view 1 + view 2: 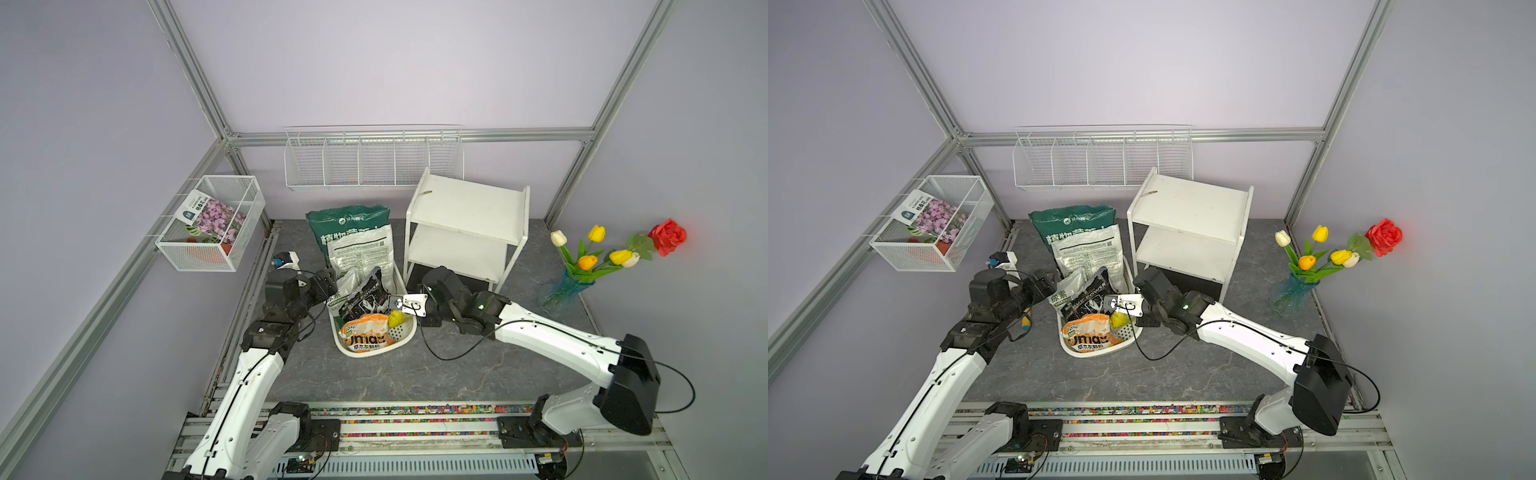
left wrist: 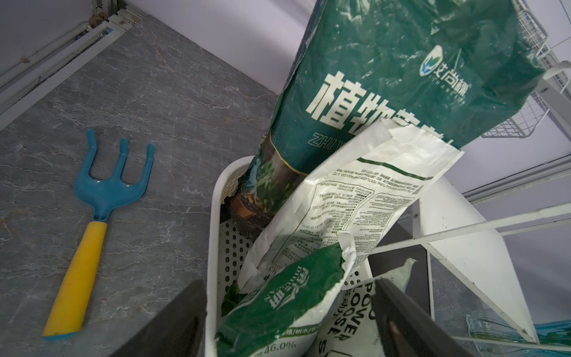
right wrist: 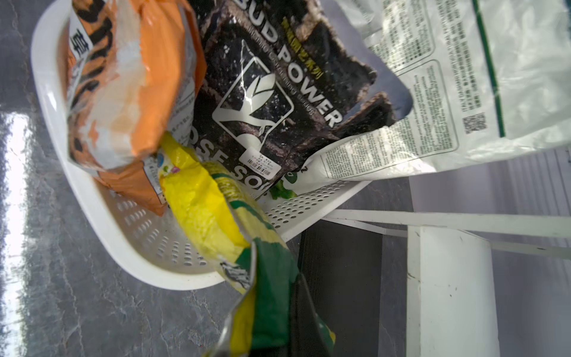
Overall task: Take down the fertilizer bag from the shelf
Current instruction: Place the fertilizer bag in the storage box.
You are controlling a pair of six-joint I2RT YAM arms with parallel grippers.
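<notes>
R hand [image 3: 292,312] pinched shut on yellow fertilizer bag [image 3: 200,197]; bag's other end sits inside white basket [image 3: 92,201] w/ other bags [image 3: 262,92]. L hand [image 2: 290,333] wide open, empty, over basket's rim. Shelf [image 1: 465,199] stands on worktop [image 1: 374,382] just beside basket.

The white shelf [image 1: 465,208] stands upright at the back right of the grey table [image 1: 374,382]. Just beside it sits a white perforated basket [image 1: 374,352] packed with a tall green bag [image 1: 347,226], a white printed bag [image 1: 361,253], a black bag [image 1: 363,297] and an orange bag [image 1: 365,334]. A yellow bag [image 1: 397,319] shows at the basket's right rim, against the right gripper [image 1: 409,318], whose jaws are hidden under the wrist camera; the left gripper [image 1: 331,284] is at the basket's left rim.
</notes>
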